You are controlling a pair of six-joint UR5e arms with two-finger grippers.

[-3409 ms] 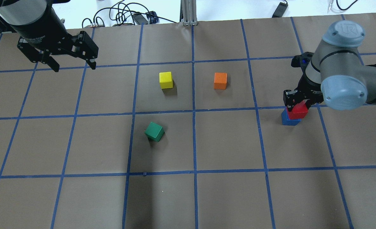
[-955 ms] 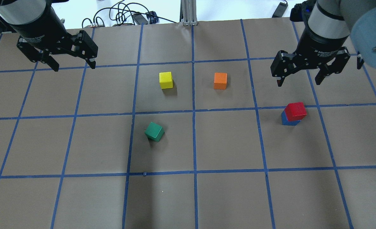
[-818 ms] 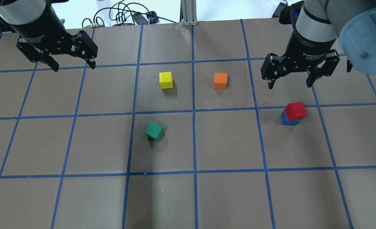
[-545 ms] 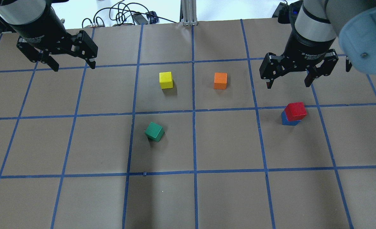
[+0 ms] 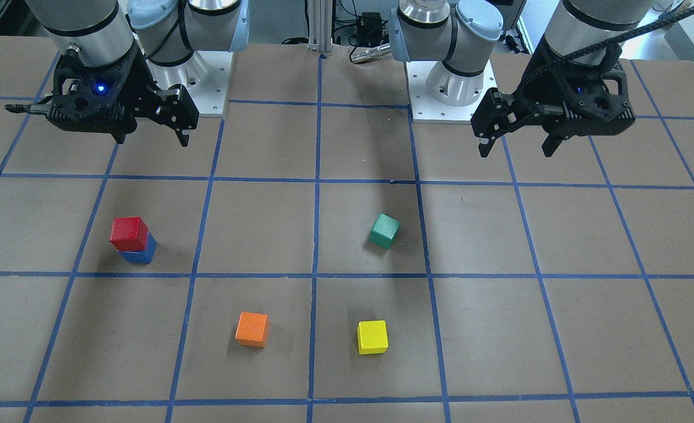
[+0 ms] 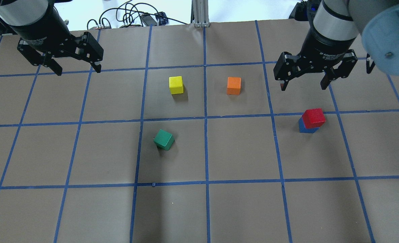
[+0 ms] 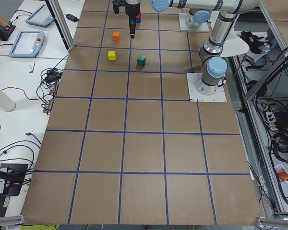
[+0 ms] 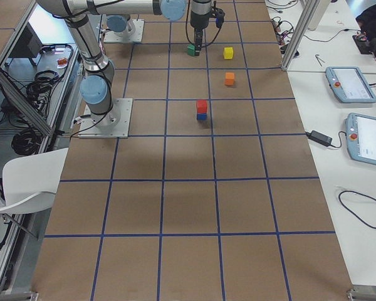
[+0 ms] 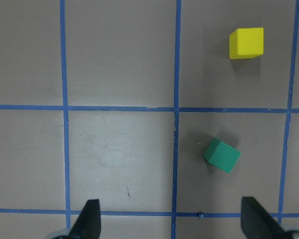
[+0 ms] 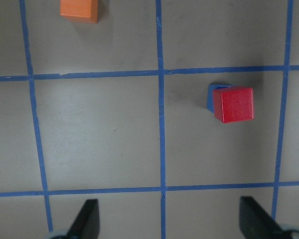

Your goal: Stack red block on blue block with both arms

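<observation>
Although the red block (image 6: 313, 117) sat on the blue block (image 6: 304, 128), shifted slightly off its centre, the right end effector (image 6: 303, 87) hung released above and beside this stack, touching neither. The left end effector (image 6: 79, 72), likewise spread, was well apart, so the right arm was nearer. The tabletop (image 6: 240, 152) lay flat, with the orange block (image 6: 233, 85) well apart.

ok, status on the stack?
Left gripper open, empty. Right gripper open, touching nothing. Red block on blue block, slightly offset. Orange block nearest, well apart.
</observation>
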